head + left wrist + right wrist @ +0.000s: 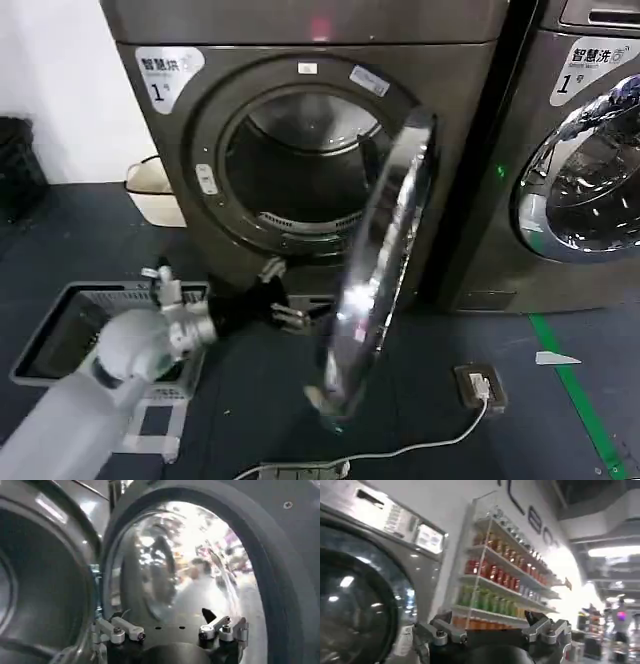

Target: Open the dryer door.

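Grey steel dryer (300, 150) fills twelve o'clock; its chromed door (375, 270) already stands swung out edge-on at about five o'clock of the drum. Left gripper (283, 312) sits at nine o'clock of the door, fingers (125, 630) spread, gripping nothing. Best push the inner face steadily wider; right gripper (492, 632) waits open

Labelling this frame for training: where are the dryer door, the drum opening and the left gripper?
dryer door (385, 250), head view, chrome rim.
drum opening (300, 160), head view, dark interior.
left gripper (292, 315), head view, between fingertips.
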